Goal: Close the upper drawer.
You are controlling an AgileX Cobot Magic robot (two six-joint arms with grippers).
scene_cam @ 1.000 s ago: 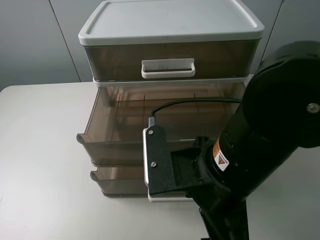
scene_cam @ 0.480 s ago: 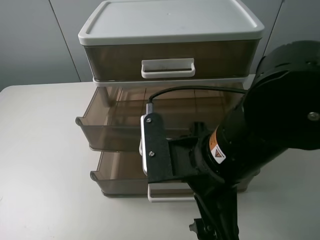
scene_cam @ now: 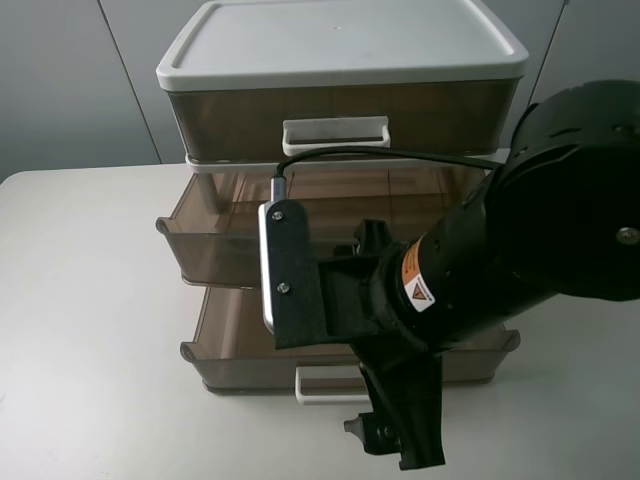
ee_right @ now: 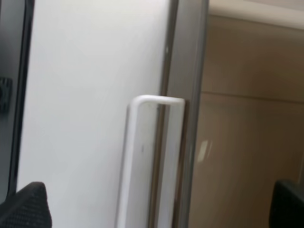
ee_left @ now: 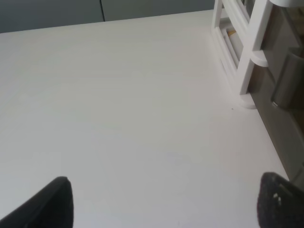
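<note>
The cabinet (scene_cam: 340, 40) has three brown drawers. The top one (scene_cam: 335, 135) is shut. The drawer under it (scene_cam: 215, 245) stands partly out, and my right arm (scene_cam: 480, 280) covers its front, so any contact is hidden. The bottom drawer (scene_cam: 240, 360) sticks out further. My right gripper (ee_right: 156, 204) is open, with both fingertips (ee_right: 23, 204) at the frame's corners, over a white drawer handle (ee_right: 147, 156) beside the table. My left gripper (ee_left: 166, 204) is open and empty above the bare table, next to the cabinet's side (ee_left: 251, 57).
The white table (scene_cam: 90, 330) spreads out to the left of the cabinet. The bottom drawer's white handle (scene_cam: 325, 385) juts toward the table's front edge under my right arm. A grey wall (scene_cam: 60, 80) stands behind the cabinet.
The partly open drawer has slid back toward the cabinet and uncovers more of the bottom drawer. My right arm has moved away from the camera with it.
</note>
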